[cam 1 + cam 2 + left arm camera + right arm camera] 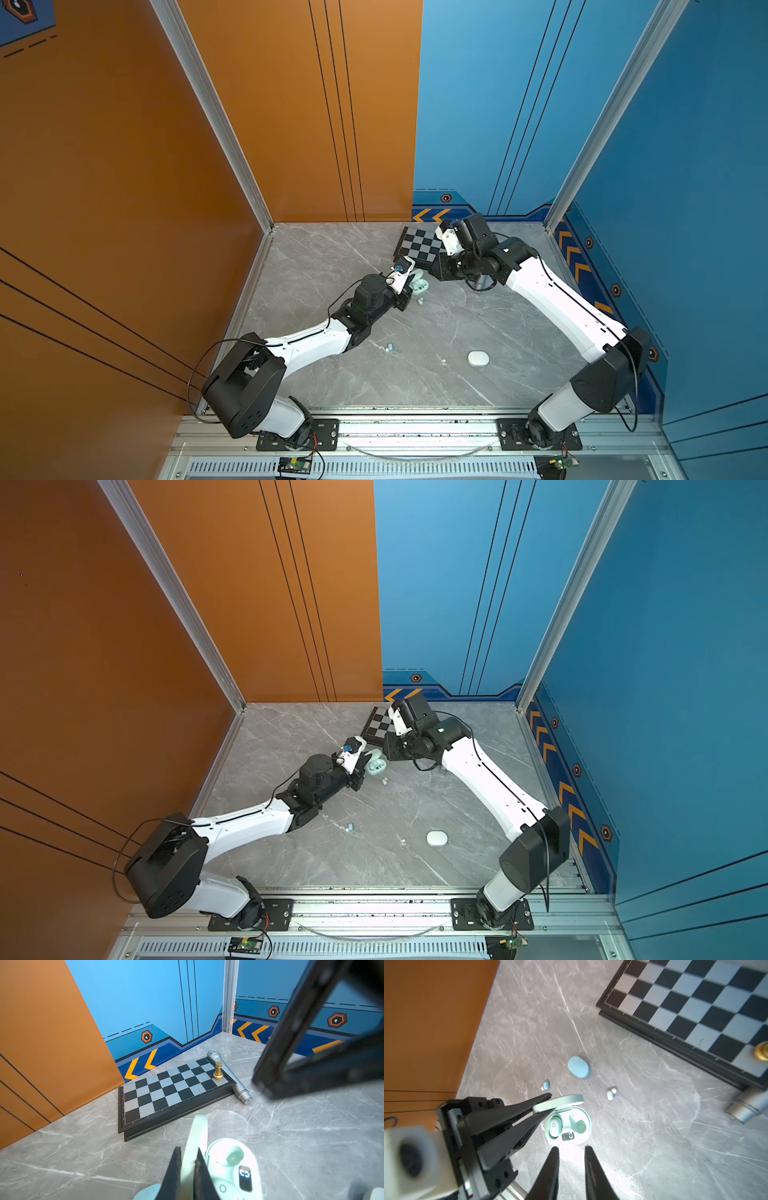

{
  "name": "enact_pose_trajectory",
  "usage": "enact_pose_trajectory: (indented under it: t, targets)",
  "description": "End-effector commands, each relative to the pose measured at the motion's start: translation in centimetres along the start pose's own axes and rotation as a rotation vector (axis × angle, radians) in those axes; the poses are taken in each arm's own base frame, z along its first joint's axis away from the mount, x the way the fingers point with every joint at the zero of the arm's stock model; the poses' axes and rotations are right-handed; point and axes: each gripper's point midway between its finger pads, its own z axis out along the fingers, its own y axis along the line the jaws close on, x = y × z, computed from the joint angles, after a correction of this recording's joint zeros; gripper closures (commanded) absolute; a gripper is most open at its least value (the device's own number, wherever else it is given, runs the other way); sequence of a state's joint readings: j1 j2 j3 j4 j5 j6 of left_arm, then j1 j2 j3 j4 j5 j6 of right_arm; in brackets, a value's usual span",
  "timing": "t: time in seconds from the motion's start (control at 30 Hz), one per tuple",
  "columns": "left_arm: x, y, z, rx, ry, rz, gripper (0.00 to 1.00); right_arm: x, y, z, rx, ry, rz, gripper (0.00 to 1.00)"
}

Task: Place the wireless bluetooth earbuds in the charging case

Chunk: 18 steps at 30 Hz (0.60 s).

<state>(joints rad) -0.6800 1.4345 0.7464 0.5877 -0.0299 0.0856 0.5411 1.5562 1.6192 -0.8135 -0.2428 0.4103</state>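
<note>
Cases number 3 on the desk (pixel 415 386): 1 mint case (pixel 568 1126) lying open, 1 blue case (pixel 579 1067) shut near it, and 1 white case (pixel 478 358) shut, well apart toward the desk's front edge.

The left hand (pixel 544 1105) is pinched tight on the mint case's lid (pixel 558 1102) and holds it raised on its hinge. The right hand (pixel 571 1148) hangs close to the mint case, its 2 fingers a narrow gap apart with nothing between them.

Of the mint case's 2 wells, 1 carries a seated bud (pixel 555 1126); the other is a bare hollow. A small display (pixel 568 1135) glows between them.

The right wrist view shows 2 loose buds on the desk: 1 blue bud (pixel 545 1085) near the left fingertips and 1 pale bud (pixel 611 1094) on the lid's other side, both apart from the case.

Both top views show 2 loose buds: 1 whitish bud (pixel 419 300) just beside the mint case and 1 lone blue bud (pixel 390 345) by the left forearm, well apart from every case. I cannot tell whether the whitish bud is the pale bud again. A white speck (pixel 444 360) near the white case is too small to name.

Behind the mint case lies 1 chessboard (pixel 166 1093) with 1 gold piece (pixel 218 1071) upright on a corner square, and 1 microphone (pixel 239 1084) just beside its edge.
</note>
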Motion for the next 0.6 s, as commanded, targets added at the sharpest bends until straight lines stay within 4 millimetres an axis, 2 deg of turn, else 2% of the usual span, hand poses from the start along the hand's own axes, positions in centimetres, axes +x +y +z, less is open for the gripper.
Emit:
enact_pose_trajectory:
  t: [0.0, 0.1, 0.23, 0.33, 0.57]
  targets:
    - [-0.8, 0.8, -1.5, -0.003, -0.039, 0.016, 1.0, -0.7, -2.4, -1.0, -0.013, -0.023, 0.134, 0.75]
    - [-0.4, 1.7, -2.8, -0.026, -0.042, 0.012, 1.0, 0.1, -3.8, 0.3, -0.041, 0.025, 0.185, 0.75]
    - [0.3, 2.2, -4.5, -0.042, -0.035, 0.008, 1.0, 2.4, -6.0, 4.0, 0.032, 0.112, 0.234, 0.75]
    - [0.8, 2.6, -5.7, -0.064, -0.025, 0.009, 1.0, 4.6, -6.2, 7.3, 0.046, 0.222, 0.215, 0.7]
    - [2.0, 3.1, -7.7, -0.097, 0.003, 0.011, 1.0, 8.8, -6.1, 14.1, 0.136, 0.384, 0.021, 0.6]
